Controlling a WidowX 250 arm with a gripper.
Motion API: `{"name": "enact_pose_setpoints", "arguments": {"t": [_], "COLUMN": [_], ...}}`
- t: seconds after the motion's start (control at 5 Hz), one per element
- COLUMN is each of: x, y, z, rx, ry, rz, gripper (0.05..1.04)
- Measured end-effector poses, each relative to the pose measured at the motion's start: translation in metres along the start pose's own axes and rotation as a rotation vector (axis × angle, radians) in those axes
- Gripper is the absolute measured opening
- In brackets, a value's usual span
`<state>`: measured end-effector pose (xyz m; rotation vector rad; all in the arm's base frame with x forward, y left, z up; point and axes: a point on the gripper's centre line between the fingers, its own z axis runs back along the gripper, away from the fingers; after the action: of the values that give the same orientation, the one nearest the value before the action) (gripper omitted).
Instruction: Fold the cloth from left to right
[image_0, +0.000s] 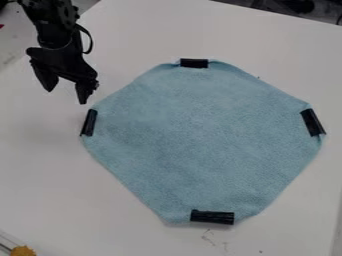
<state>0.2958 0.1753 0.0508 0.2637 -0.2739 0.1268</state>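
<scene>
Camera view: up at the upper left, the fingers of the black gripper (65, 96) stand spread apart, pointing down, and I can see pale tabletop through the gap, with nothing held between them. The finger nearer the cloth hangs just beside the cloth's left corner, above it in the view. Over the fingers, the black arm (52, 26) comes in from the top edge, a dark cable (89, 40) looped out at its side.

The light blue cloth (200, 135) lies spread out and unfolded across the middle, turned like a diamond with blunted corners. Each corner carries a black piece: the left one (89, 122), nearest the gripper, stands nearly upright in the view; the top one (194, 63) and the bottom one (212, 217) lie crosswise; the right one (312, 122) slants. Under it all is the white table (274, 47), with a few dark scribbly marks (210, 237) just below the cloth. Down in the lower left corner, there's something small and orange-yellow (23, 251).
</scene>
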Motion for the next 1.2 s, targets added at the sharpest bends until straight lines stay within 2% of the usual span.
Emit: {"name": "enact_pose_setpoints", "arguments": {"t": [0.4,0.8,1.0,1.2], "x": [-0.004,-0.007,-0.004,-0.006], "y": [-0.015,-0.035,-0.038,-0.033], "z": [-0.007,0.003,-0.004,-0.011], "rx": [-0.003,-0.012,-0.047,-0.054], "ry": [0.037,0.028,0.002,0.003], "rz": [0.010,0.049,0.042,0.053], "gripper": [1.001,1.001,1.001,1.001]}}
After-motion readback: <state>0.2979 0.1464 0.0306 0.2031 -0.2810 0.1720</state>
